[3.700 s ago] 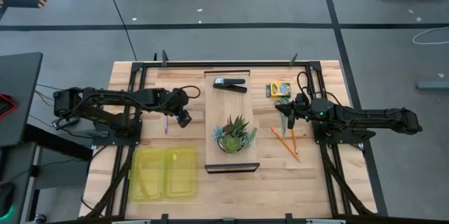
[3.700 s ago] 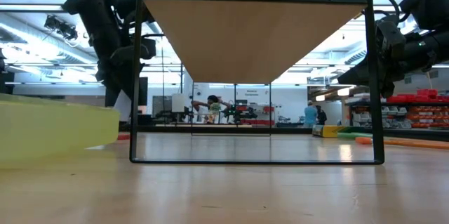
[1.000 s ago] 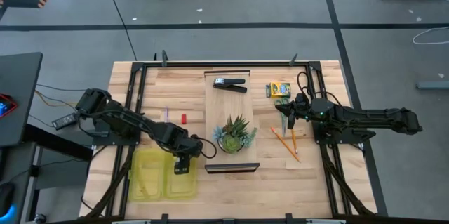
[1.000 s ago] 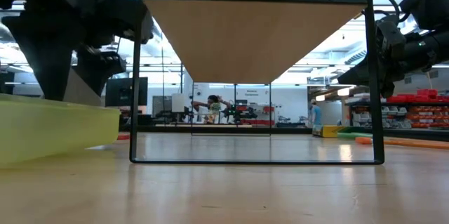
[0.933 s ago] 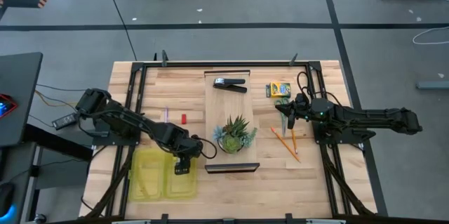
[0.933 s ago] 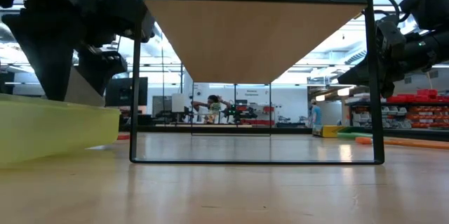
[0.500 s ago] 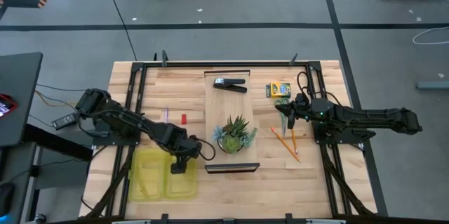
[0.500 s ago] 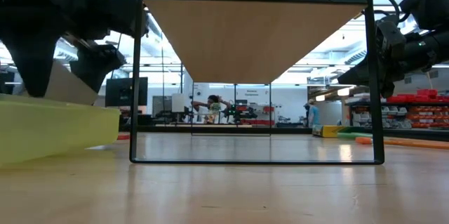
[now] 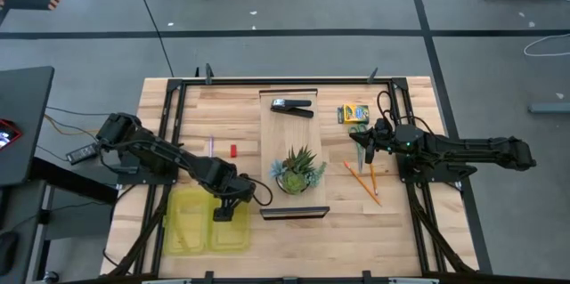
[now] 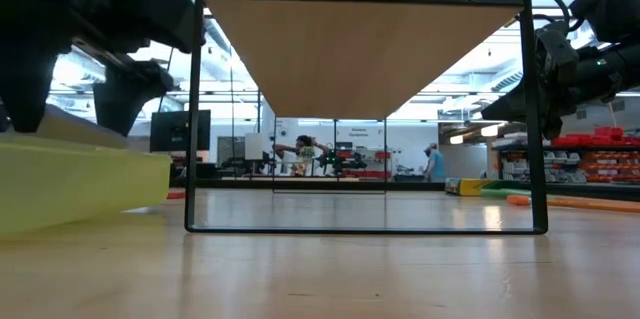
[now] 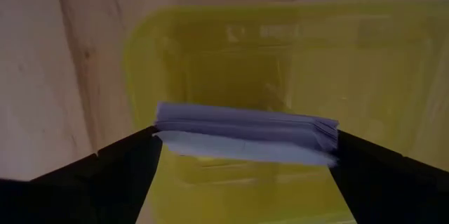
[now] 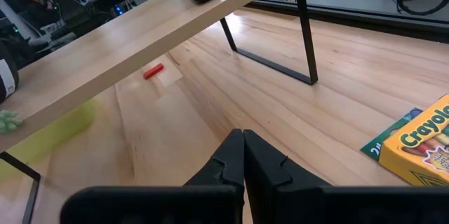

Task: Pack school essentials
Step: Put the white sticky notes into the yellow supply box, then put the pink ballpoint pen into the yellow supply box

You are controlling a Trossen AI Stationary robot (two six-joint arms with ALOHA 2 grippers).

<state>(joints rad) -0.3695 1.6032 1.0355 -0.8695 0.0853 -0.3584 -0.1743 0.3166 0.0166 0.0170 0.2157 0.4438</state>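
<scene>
My left gripper (image 9: pixel 223 212) hangs over the right half of the open yellow container (image 9: pixel 198 223) near the table's near left, open around the pale blue note pad (image 11: pixel 245 136). The tiny red piece (image 9: pixel 234 150) lies flat on the table. My right gripper (image 9: pixel 365 148) is shut and holds nothing; it hovers near the green-handled scissors (image 9: pixel 358 130) and the yellow-and-green crayon box (image 9: pixel 354 113). Thin orange pencils (image 9: pixel 365 181) lie on the table nearer the near edge. My left gripper is letting go of the note pad between its two fingers, one finger (image 11: pixel 119 171) beside each of two opposite side edges (image 11: pixel 160 134). The fingers come from above, pointing down. The pad's stacked sheets face the wrist camera, and it is above the yellow container's inside (image 11: pixel 231 62).
A wooden riser (image 9: pixel 294 155) stands mid-table and carries the black stapler (image 9: pixel 292 106) and the spiky green potted plant (image 9: pixel 298 171). A thin purple pen (image 9: pixel 211 150) lies beside the red piece. Black frame rails (image 9: pixel 174 124) run along both sides of the table.
My left gripper has carried the note pad toward the table's near edge, farther over the yellow container, and in the low view the pad now sits lower, close to the container's rim. It has opened and is letting go of the pad.
</scene>
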